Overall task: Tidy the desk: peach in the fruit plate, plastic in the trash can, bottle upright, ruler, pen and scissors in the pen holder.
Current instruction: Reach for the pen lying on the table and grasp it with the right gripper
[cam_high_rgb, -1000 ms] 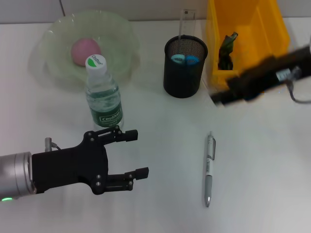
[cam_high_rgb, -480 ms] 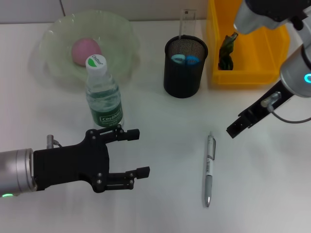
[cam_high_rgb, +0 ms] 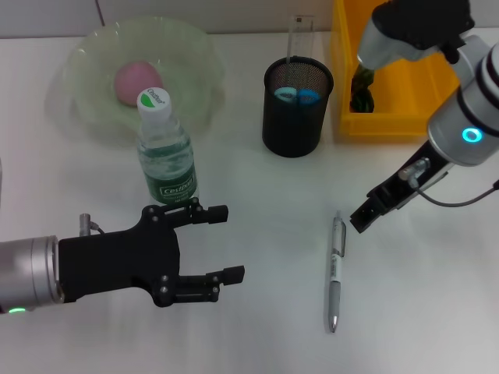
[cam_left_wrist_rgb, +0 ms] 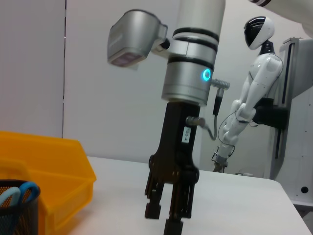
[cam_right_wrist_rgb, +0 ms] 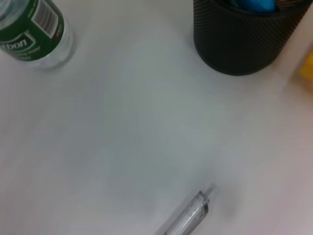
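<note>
On the white desk (cam_high_rgb: 257,195) lies the silver pen (cam_high_rgb: 335,269), its top end also in the right wrist view (cam_right_wrist_rgb: 188,218). My right gripper (cam_high_rgb: 362,218) hangs just right of the pen's top end, open and holding nothing (cam_left_wrist_rgb: 164,220). The bottle (cam_high_rgb: 165,156) stands upright. My left gripper (cam_high_rgb: 232,241) is open and empty just in front of it. The peach (cam_high_rgb: 137,80) rests in the fruit plate (cam_high_rgb: 195,47). Blue scissors (cam_high_rgb: 298,95) and the clear ruler (cam_high_rgb: 299,35) stand in the pen holder (cam_high_rgb: 295,125). Dark plastic (cam_high_rgb: 362,82) lies in the yellow trash can (cam_high_rgb: 421,121).
The trash can stands close to the right of the pen holder at the back of the desk. A white humanoid robot (cam_left_wrist_rgb: 249,98) stands beyond the desk's far side in the left wrist view. Bare desk lies around the pen.
My right arm has left the trash can and come down toward me and leftward, ending beside the pen's top end. The left gripper has barely shifted.
</note>
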Motion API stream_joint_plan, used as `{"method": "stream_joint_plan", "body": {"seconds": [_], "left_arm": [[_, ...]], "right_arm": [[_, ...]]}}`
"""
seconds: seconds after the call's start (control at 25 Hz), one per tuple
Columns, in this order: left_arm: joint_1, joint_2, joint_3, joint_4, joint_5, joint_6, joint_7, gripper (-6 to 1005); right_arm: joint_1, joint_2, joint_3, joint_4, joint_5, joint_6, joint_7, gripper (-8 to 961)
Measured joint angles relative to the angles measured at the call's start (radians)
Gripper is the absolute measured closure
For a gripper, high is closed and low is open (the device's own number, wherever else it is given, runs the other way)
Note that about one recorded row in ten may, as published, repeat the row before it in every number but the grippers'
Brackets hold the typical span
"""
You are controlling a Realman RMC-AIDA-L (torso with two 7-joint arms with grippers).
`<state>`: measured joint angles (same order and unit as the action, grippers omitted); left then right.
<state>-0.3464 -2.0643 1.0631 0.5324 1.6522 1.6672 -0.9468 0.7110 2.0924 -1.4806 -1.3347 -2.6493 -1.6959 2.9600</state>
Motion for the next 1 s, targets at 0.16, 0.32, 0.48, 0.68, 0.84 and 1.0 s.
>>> {"method": "stream_joint_plan", "body": {"seconds": [0.16,0.32,0.48,0.68,0.84,1.0], "left_arm": [[-0.005,-0.001,0.000,0.000,0.000,-0.002,0.000,184],[-0.005,-0.001,0.000,0.000,0.002,-0.006,0.000,184],[-0.005,0.000,0.000,0.000,0.004,-0.008,0.001,184],[-0.006,0.000,0.000,0.000,0.005,-0.014,0.002,184],[-0.004,0.000,-0.001,-0.002,0.006,-0.015,0.011,184],[-0.004,-0.001,-0.001,-0.004,0.006,-0.015,0.012,184]], "right_arm": [[0.018,0.000,-0.027,0.057,0.000,0.054,0.000,213],[0.056,0.000,-0.050,0.150,0.016,0.116,0.000,213],[0.077,0.000,-0.065,0.204,0.048,0.158,-0.001,213],[0.099,0.000,-0.106,0.239,0.072,0.195,-0.001,214],[0.104,0.000,-0.155,0.259,0.093,0.219,-0.001,213],[0.105,0.000,-0.181,0.264,0.099,0.224,-0.001,216]]}}
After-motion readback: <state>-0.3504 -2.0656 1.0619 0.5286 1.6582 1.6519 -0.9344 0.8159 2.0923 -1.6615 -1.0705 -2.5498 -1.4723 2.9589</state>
